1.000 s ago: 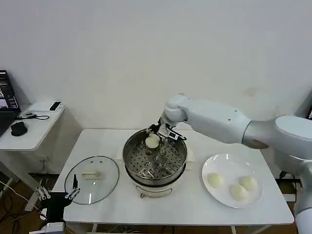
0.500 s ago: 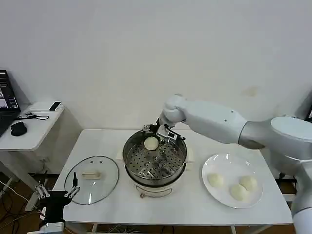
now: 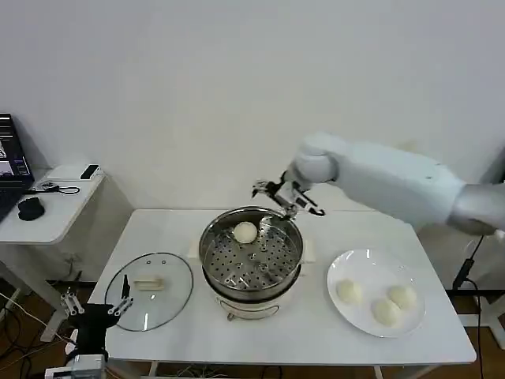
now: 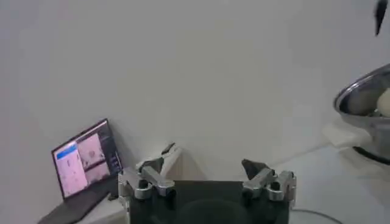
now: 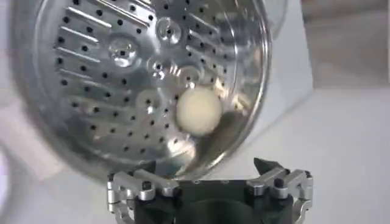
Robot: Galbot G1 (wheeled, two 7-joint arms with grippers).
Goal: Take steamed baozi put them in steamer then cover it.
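Note:
The steel steamer (image 3: 251, 290) stands mid-table, uncovered. One cream-white baozi (image 3: 245, 231) lies on its perforated tray at the far side. Three more baozi (image 3: 348, 291) (image 3: 402, 295) (image 3: 386, 311) rest on the white plate (image 3: 371, 264) at the right. My right gripper (image 3: 286, 199) hovers open and empty above the steamer's far right rim. Its wrist view looks down on the tray (image 5: 122, 91) and the baozi (image 5: 198, 110) beyond the open right gripper (image 5: 206, 167). My left gripper (image 3: 96, 304) waits open, raised at the table's front left corner, seen as the left gripper (image 4: 209, 159) in its wrist view.
A glass lid (image 3: 149, 289) with a cream handle lies flat on the table left of the steamer. A side table (image 3: 47, 213) with a laptop and mouse stands farther left. Free tabletop lies between the steamer and the plate.
My right gripper has let go of the baozi, which now lies on the steamer's tray. The gripper has risen and drawn back to the right, out of the pot. The left arm barely shifted.

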